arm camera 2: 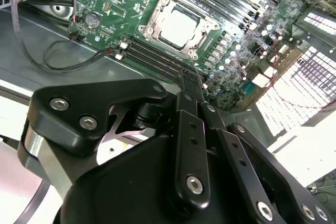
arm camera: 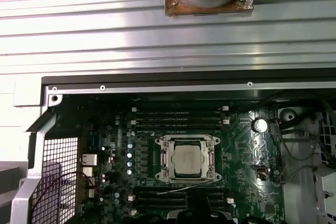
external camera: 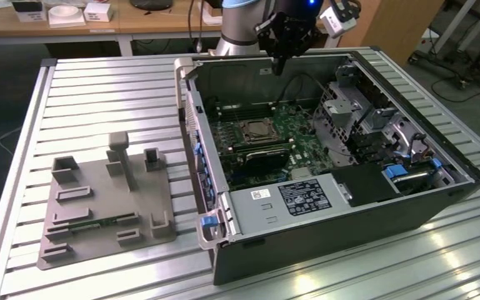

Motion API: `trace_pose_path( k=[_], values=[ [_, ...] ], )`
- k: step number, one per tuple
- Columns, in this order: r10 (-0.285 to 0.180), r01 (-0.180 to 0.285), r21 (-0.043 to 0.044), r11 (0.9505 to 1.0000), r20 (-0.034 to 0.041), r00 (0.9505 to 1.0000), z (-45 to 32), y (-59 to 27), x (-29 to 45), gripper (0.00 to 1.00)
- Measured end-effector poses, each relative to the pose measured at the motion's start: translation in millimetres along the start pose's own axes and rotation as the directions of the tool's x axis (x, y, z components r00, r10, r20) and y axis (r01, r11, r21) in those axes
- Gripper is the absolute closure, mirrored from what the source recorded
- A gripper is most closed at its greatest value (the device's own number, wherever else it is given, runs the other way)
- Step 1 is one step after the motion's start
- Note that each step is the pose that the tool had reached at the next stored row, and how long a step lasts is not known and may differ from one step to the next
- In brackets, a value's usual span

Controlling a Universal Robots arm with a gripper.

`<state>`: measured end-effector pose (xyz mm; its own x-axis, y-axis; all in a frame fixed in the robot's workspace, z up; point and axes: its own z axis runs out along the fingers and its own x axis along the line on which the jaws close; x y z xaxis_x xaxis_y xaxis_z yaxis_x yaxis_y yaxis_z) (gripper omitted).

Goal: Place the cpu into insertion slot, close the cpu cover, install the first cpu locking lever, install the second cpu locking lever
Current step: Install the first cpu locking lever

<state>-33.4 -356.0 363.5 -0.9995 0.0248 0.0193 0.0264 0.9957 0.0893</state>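
Observation:
The cpu (external camera: pixel 261 129) (arm camera 2: pixel 178 25) (arm camera: pixel 187 160) lies flat in the motherboard socket inside the open computer case (external camera: pixel 223 250). Its pale metal top shows through the cpu cover (arm camera 2: pixel 151 22) (arm camera: pixel 164 157), a silvery frame lying down around it. A thin wire lever (arm camera: pixel 185 186) runs slanted along one side of the socket. My gripper (external camera: pixel 280 66) (arm camera 2: pixel 190 77) hangs above the motherboard, well apart from the socket. Its black fingers (arm camera 2: pixel 185 129) are pressed together with nothing between them.
A grey moulded fixture (external camera: pixel 107 206) lies on the slatted metal table (external camera: pixel 98 94) at the exterior view's left. In the case, a white-labelled grey box (external camera: pixel 302 195) sits near the front and drive cages (external camera: pixel 365 119) stand at the right. Loose cables (arm camera 2: pixel 58 51) lie beside the board.

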Motion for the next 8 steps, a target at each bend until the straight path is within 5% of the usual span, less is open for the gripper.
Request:
trace_pose_path(
  k=[8],
  values=[
    [0.0,0.0,0.0,1.0,0.0,1.0,14.2,-1.3,-0.1,0.89]
  ],
)
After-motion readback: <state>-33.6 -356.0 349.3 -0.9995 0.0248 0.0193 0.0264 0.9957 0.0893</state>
